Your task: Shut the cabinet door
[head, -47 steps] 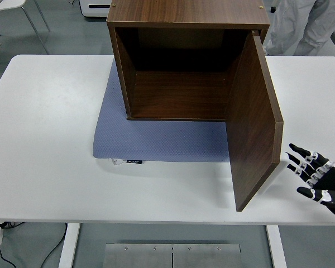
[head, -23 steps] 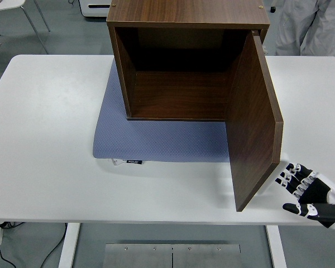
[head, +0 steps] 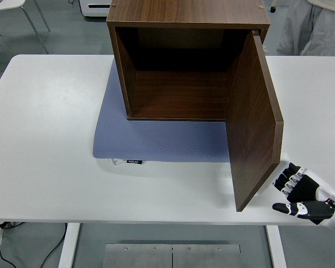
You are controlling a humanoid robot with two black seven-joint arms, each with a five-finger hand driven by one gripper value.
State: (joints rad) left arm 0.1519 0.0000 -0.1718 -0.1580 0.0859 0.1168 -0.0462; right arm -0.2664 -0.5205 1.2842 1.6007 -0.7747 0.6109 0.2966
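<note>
A dark wooden cabinet (head: 184,22) stands on a blue-grey mat (head: 156,139) at the back middle of the white table (head: 44,139). Its inside is empty. Its door (head: 254,120) is hinged on the right side and swung wide open toward the table's near edge. My right hand (head: 293,190) hovers low at the near right, just right of the door's free edge, fingers spread and pointing at the door, holding nothing. I cannot tell whether the fingertips touch the door. My left arm is out of view.
A person in light clothing (head: 318,28) stands behind the table at the top right. A chair (head: 11,11) shows at the top left. A metal plate (head: 173,255) lies on the floor under the near edge.
My right hand has moved left toward the door's free edge, and its fingers have drawn closer together. The door has not moved. The person has shifted right.
</note>
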